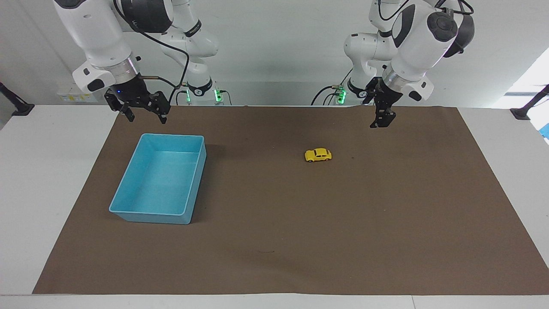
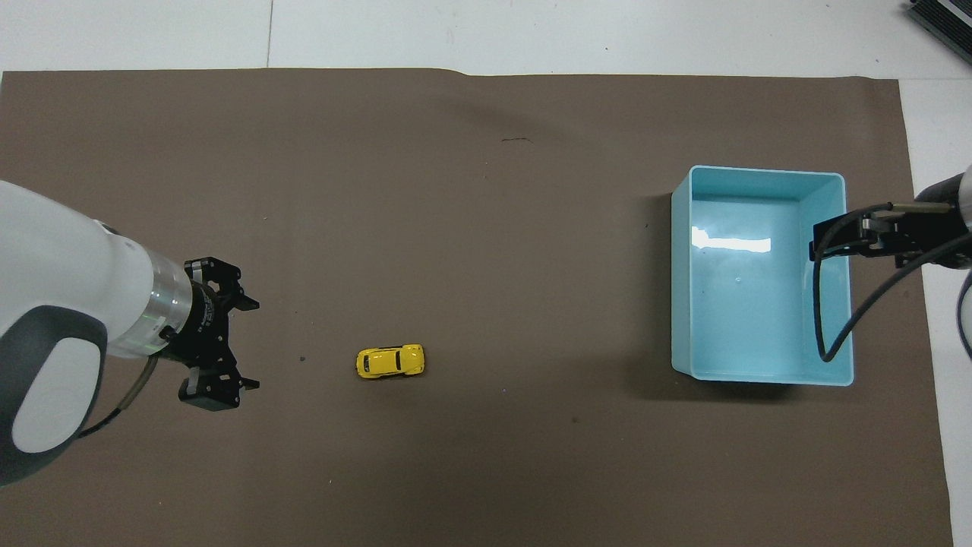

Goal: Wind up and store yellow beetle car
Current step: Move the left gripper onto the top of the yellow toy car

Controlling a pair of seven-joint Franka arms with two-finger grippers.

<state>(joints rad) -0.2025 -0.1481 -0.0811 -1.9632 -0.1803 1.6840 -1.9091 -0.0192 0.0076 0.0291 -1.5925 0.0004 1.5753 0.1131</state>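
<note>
Left gripper (image 2: pixel 250 343) wide open, seemingly empty

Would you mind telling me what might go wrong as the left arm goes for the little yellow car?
1. The yellow beetle car is tiny and stands on its wheels on the brown mat, so a slightly off approach by the open left gripper might roll it away.
2. The blue bin sits at the right arm's end, under the waiting right gripper, so the carry is long.
</note>
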